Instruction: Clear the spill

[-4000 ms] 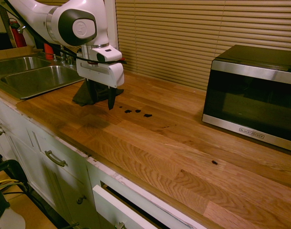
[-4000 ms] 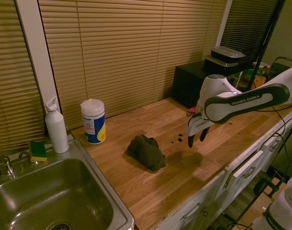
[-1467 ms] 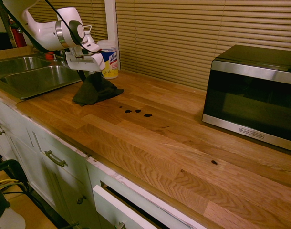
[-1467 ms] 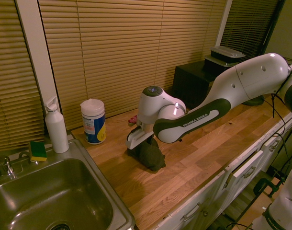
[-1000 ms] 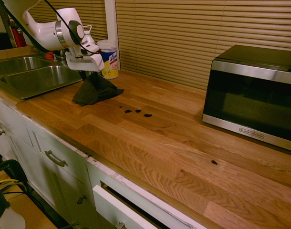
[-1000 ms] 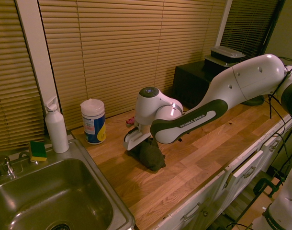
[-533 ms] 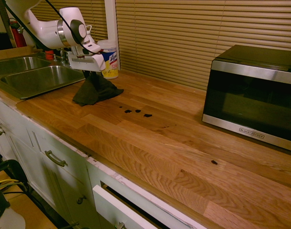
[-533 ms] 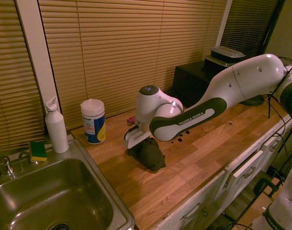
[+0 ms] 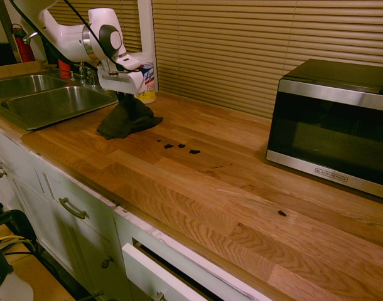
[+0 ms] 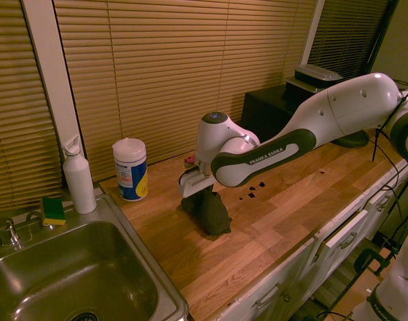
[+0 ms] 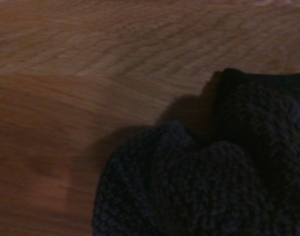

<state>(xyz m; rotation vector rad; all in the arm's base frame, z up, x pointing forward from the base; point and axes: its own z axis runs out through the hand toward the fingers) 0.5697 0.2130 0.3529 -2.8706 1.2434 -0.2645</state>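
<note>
We have the jaws pinching the cloth [image 9: 125, 119] (its top bunched); drag it flat along the table [image 9: 242, 188] over the 3-blotch spill [image 9: 181, 148].

cloth [image 9: 127, 119] on counter [image 9: 242, 188] — beside spill [image 9: 181, 148]

1. First exterior: from the counter's [image 9: 198, 188] front edge, facing the blinds, sink [image 9: 47, 103] at left.
2. Second exterior: from above the sink [image 10: 77, 281], also facing the blinds; both share the cloth [image 9: 125, 119] [image 10: 207, 210].
3. Wrist: close, straight down on cloth [image 11: 214, 182].
</note>
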